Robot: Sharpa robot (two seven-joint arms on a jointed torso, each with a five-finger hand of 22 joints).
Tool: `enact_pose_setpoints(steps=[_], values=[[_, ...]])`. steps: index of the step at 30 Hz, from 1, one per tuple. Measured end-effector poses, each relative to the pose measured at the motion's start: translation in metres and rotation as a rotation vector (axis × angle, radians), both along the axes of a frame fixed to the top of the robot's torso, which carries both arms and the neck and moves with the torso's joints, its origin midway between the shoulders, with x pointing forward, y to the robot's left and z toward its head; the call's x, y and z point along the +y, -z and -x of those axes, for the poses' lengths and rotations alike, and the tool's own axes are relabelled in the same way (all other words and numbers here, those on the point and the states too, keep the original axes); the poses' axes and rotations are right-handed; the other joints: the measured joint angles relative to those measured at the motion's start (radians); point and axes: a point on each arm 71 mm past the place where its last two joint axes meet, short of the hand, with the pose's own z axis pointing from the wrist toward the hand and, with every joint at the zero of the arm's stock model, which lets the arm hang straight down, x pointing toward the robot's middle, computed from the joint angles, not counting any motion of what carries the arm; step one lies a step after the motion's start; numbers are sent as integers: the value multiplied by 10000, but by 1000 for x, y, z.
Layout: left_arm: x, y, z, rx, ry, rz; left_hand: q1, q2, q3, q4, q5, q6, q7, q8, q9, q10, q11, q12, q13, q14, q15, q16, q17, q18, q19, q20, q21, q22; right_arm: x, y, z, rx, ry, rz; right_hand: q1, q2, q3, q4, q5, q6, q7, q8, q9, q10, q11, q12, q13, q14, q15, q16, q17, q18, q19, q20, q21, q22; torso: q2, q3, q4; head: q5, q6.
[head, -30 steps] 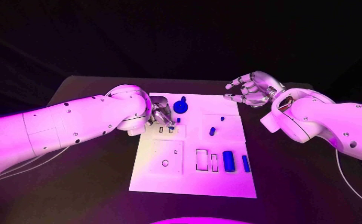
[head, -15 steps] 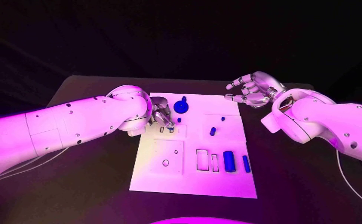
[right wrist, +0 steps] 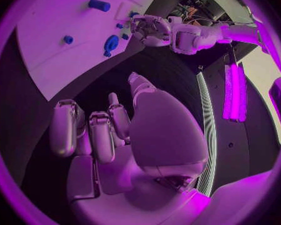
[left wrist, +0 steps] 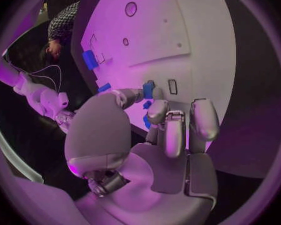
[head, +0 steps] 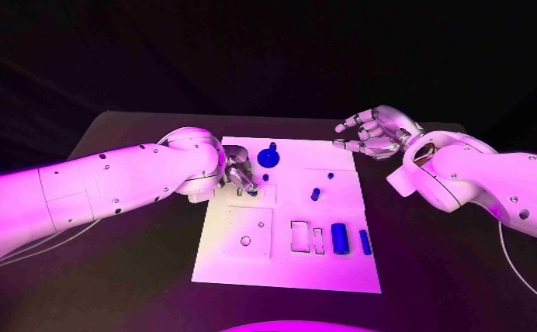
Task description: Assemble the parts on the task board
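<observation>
The white task board [head: 285,266] lies in the middle of the table. My left hand [head: 240,173] hovers low over its far left part and pinches a small blue part [left wrist: 148,90] between thumb and a finger, right beside a narrow rectangular slot [left wrist: 172,86]. My right hand [head: 375,132] hangs open above the table off the board's far right corner, fingers spread and holding nothing. On the board sit a round blue knobbed piece [head: 268,157], a small blue peg [head: 316,192], a blue cylinder [head: 339,238] and a thin blue bar [head: 365,241].
A square inset with a round hole [head: 246,240] and two rectangular recesses [head: 300,236] mark the board's near half. Black table [head: 134,270] surrounds the board. In the right wrist view the left hand [right wrist: 150,29] shows at the board's edge near the round blue piece [right wrist: 110,44].
</observation>
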Motion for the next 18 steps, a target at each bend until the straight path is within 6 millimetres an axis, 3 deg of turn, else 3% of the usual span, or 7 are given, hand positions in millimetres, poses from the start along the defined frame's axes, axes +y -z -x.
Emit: enact_pose_setpoints(steps=[18], values=[[-1, 2, 0, 63, 45, -83, 18, 18, 1, 0, 58, 4, -3, -30, 23, -1, 1, 0, -2, 0, 0, 0, -2, 1, -1, 0, -1, 13, 0, 0, 0, 11, -7, 4, 0, 0, 0, 0, 0, 0, 0, 0, -1, -17, -17, 0, -8, 0, 0, 0, -2, 0, 0, 0, 0, 7, 0, 3, -6, -6, -21]])
